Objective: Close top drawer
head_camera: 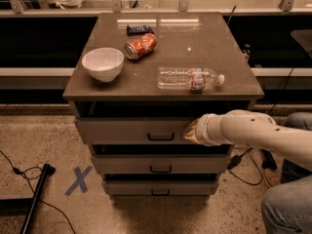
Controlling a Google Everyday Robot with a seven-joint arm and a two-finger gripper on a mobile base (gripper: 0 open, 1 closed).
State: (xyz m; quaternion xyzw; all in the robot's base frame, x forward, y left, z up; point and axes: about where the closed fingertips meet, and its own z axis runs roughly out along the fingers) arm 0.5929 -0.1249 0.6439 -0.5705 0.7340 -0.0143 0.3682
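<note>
The top drawer (126, 129) is a wide taupe-grey drawer with a small dark handle (161, 137) at its centre. It stands out only a little from the cabinet, with a dark gap above its front. My white arm reaches in from the right, and my gripper (190, 130) is against the drawer front, just right of the handle. Two shorter drawers (161, 164) sit below it.
On the cabinet top (224, 62) are a white bowl (103, 64), a lying soda can (140, 46), a dark packet (140, 29) and a lying water bottle (190, 78). A blue tape X (79, 180) and cables mark the floor. A person's leg (287, 208) is at right.
</note>
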